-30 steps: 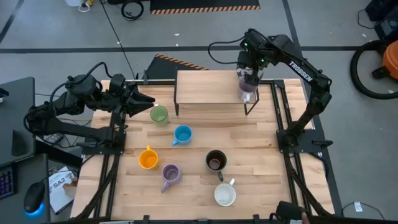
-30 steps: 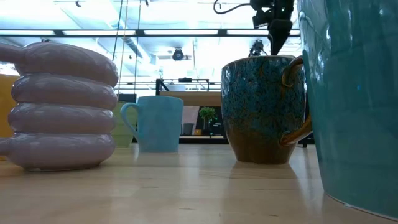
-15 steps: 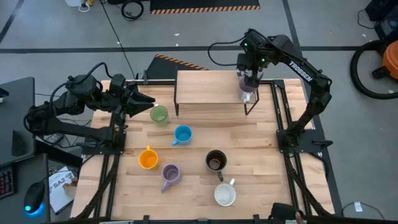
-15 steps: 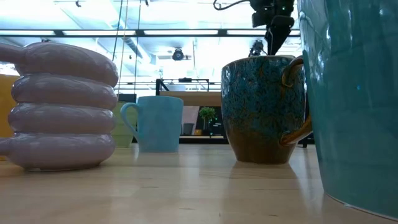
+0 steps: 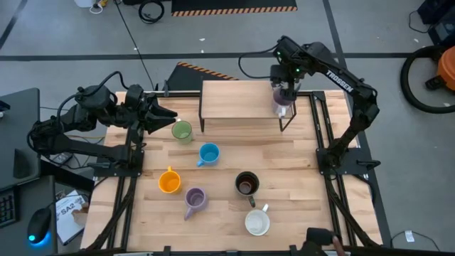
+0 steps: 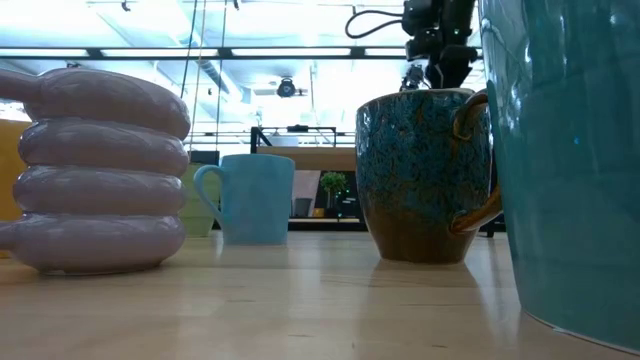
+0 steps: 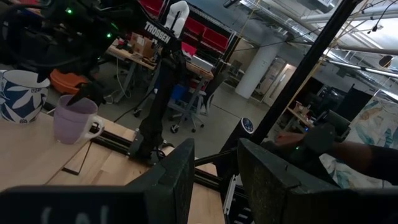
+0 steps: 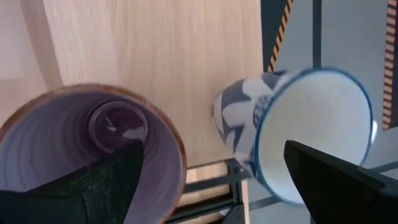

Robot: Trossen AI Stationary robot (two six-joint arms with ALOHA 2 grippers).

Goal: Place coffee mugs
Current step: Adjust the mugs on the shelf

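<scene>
We had the right hand (image 5: 284, 91) directly over the lilac mug (image 5: 282, 105) standing at the right end of the raised wooden shelf (image 5: 238, 99), its fingers spread wide: in the right wrist view one finger hung over the mug's mouth and the other outside it, toward a blue-patterned white mug (image 8: 298, 134) just beside it on the shelf. We judged the grasp still to come and the lowering the step in hand. To do it well we needed to go on down, fingers kept wide, so neither rim was clipped, and close only once a mug was properly between them. The left hand (image 5: 165, 114) waited at the surface's left edge near the green mug (image 5: 182, 131), fingers parted and empty. Blue (image 5: 208, 153), orange (image 5: 169, 182), a second lilac (image 5: 194, 200), dark brown (image 5: 247, 183) and cream (image 5: 257, 222) mugs stood on the surface (image 5: 298, 160)
</scene>
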